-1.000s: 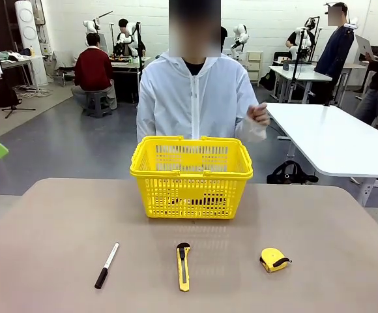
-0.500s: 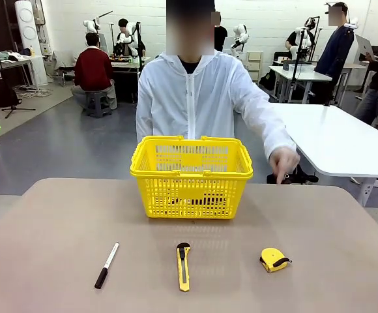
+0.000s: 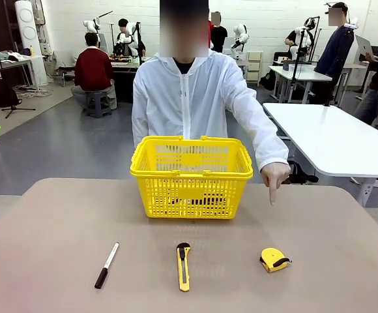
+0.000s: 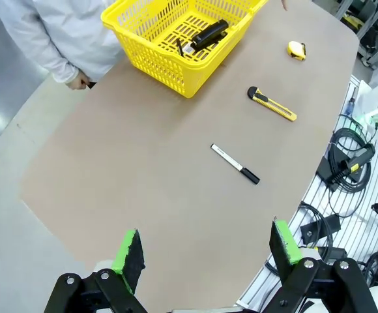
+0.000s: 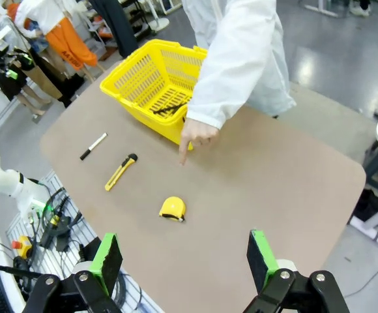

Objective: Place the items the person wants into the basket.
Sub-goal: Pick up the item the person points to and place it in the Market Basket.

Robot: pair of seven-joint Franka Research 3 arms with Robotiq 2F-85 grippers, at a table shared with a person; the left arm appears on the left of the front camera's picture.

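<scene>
Left gripper point(image 4: 205, 246): jaws spread wide, green pads facing each other across a bare gap, nothing held and nothing touched. It hangs above one end of the table point(image 4: 143, 182). In the left wrist view the tape measure point(image 4: 296, 49) lies well apart from these jaws, at the far upper right. The utility knife point(image 4: 272, 104) and the marker point(image 4: 234, 163) lie in a line between it and the gripper.

Right gripper point(image 5: 184, 253): jaws likewise fully spread and empty, raised above the table edge. In the right wrist view the tape measure point(image 5: 173, 208) lies on the table straight ahead of the gap between the two fingers, clear of both.

The basket point(image 3: 191, 195) stands upright at the far middle of the table, in front of the person point(image 3: 189, 98). On its floor lie a slim black pen point(image 4: 178, 45) and, just beside it, a larger black thing point(image 4: 210, 34) that cannot be identified.

The person's hand point(image 3: 275, 176) is stretched out beside the basket with the index finger pointing down at the table. The tape measure point(image 3: 275, 259) lies nearer the robot, roughly in line with that finger and not touching it. The front view shows marker point(image 3: 107, 265), knife point(image 3: 184, 266) and tape measure in a row, each well apart from the next.
</scene>
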